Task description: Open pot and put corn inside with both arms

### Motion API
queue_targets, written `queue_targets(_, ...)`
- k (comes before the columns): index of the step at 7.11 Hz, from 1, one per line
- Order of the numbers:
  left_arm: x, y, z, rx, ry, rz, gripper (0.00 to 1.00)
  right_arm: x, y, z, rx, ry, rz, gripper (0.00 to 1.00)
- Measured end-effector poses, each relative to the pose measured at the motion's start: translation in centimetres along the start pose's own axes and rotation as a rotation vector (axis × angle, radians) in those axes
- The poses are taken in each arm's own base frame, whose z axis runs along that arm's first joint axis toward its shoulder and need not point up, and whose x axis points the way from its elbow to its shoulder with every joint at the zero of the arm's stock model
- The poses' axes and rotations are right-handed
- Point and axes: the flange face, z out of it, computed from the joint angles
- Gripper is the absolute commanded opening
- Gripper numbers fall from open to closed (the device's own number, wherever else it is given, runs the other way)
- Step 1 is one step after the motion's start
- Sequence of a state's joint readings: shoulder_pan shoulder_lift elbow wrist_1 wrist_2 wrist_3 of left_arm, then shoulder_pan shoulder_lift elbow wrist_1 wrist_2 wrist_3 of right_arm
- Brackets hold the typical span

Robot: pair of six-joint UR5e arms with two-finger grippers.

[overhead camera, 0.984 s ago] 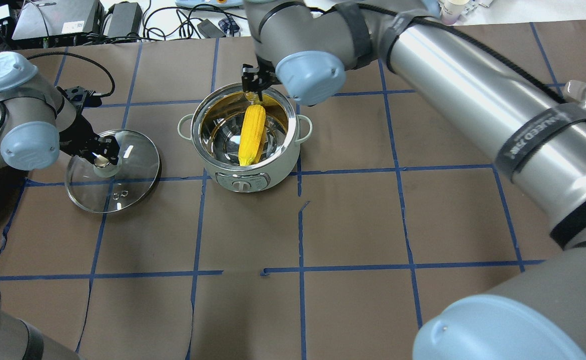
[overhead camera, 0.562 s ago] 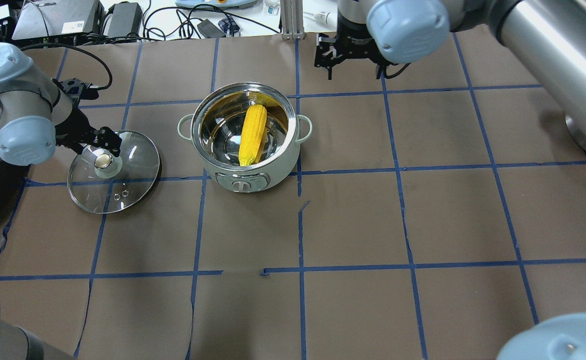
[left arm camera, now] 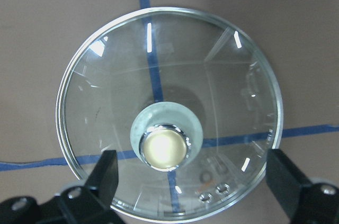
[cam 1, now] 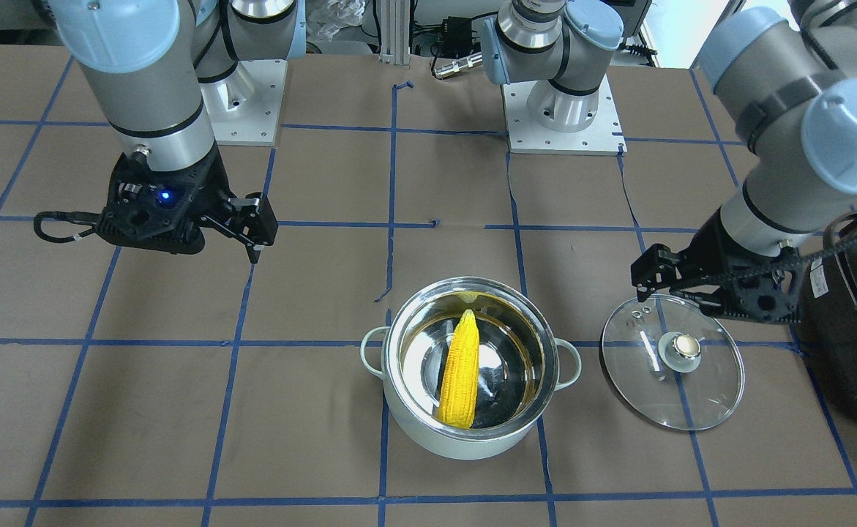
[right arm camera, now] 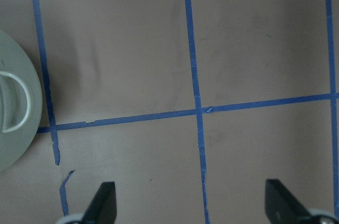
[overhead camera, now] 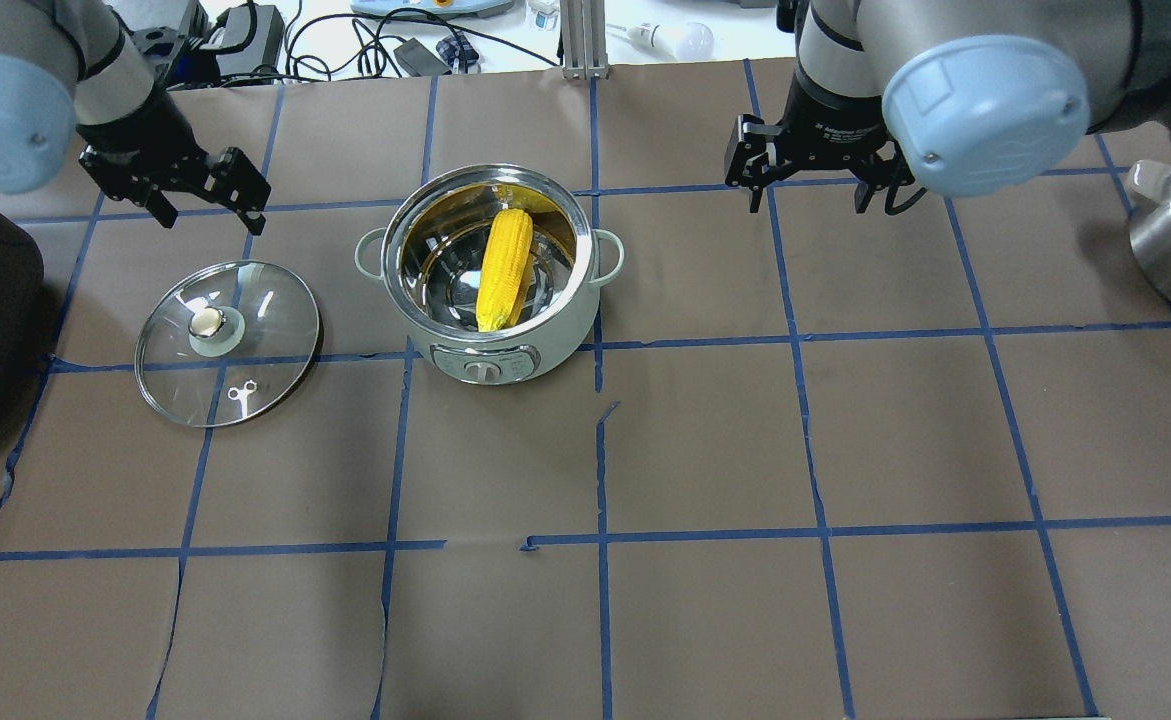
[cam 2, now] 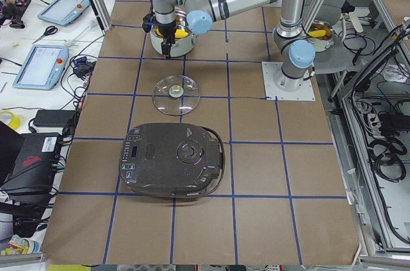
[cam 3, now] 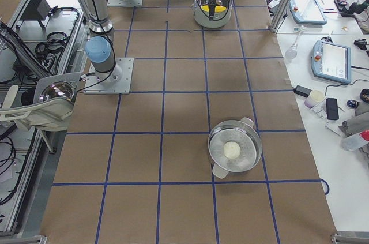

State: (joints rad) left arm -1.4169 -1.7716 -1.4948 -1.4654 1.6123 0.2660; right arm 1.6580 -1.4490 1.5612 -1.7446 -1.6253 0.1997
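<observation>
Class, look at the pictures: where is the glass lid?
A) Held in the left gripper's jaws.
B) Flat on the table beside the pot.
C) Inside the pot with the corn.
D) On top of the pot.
B: the lid lies flat on the table beside the uncovered pot, and the left gripper is open and off it.

The pot [cam 3: 222, 19] stands well apart from a steel pan [cam 3: 249, 161].
</observation>
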Motion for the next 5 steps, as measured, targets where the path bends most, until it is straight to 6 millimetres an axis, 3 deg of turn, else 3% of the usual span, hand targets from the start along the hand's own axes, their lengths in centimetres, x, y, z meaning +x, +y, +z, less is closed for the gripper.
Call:
queue_targets(1, 3.6, 1.5, -4.1, 0.001, -0.004, -0.019, 1.0, 1.8, 0.1, -0.9, -0.003, -0.006, 0.033, 1.0)
queue_targets(2, 6.6, 3.2, -6.8, 0.016, -0.011, -0.043, 1.0, 2.9, 0.3, -2.0, -0.001, -0.021, 0.052, 1.0)
queue_targets(3, 9.2, 4.9, -8.1, 0.027, -0.023, -0.062, 1.0, 3.4, 1.0, -3.1, -0.001, -0.038, 0.059, 1.0)
queue_targets(5, 11.3, 7.6, -8.8, 0.04, -0.041, -0.072, 1.0, 3.5, 2.0, -4.2, -0.01, -0.053, 0.057, 1.0)
